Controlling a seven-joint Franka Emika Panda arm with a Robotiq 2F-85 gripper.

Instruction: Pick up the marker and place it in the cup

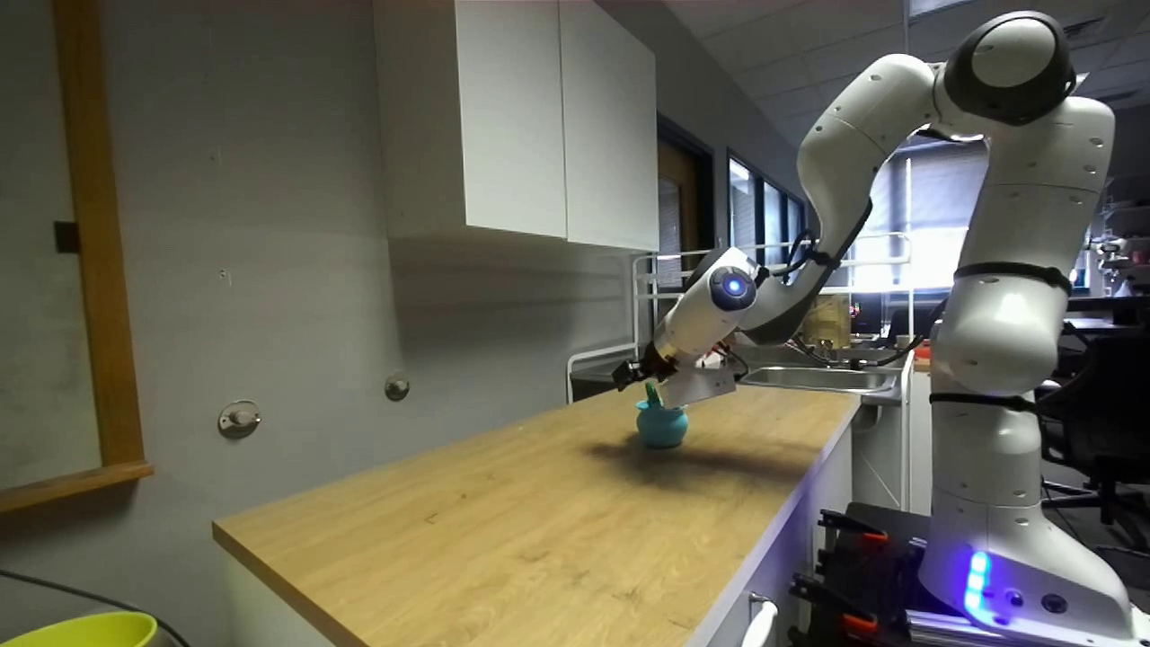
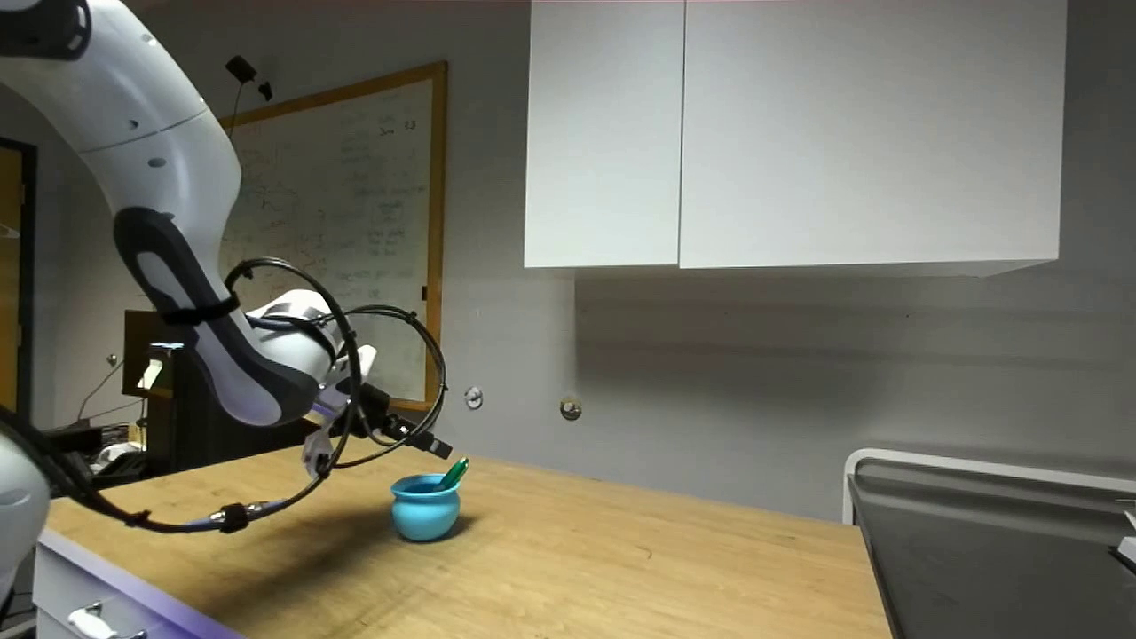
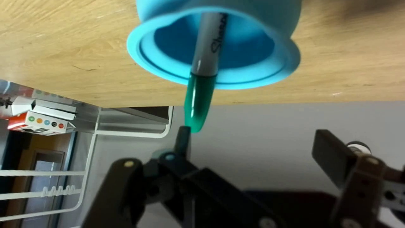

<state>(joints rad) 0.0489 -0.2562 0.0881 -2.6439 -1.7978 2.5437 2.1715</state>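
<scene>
In both exterior views we look across the tabletop (image 1: 503, 539) from well back, sharing the cup (image 2: 426, 515) and wall cabinet (image 2: 799, 133); our wrist view, upside down, peers closely past the end effector (image 3: 254, 145) into the cup

From my station, I read this as a lab in an office-like building. The robot arm (image 1: 1015, 225) I'm driving stands on a dark platform (image 1: 889, 518) right beside the desk (image 1: 539, 521), black-and-orange clamps (image 1: 844, 523) near its base. A white wall cabinet (image 1: 512, 126) and a steel sink (image 1: 813, 381) could suit a kitchenette, but in an exterior view I also get a wood-framed, written-on whiteboard (image 2: 346, 177), and in an exterior view a tiled ceiling (image 1: 782, 63) and a black swivel chair (image 1: 1105, 404).
</scene>
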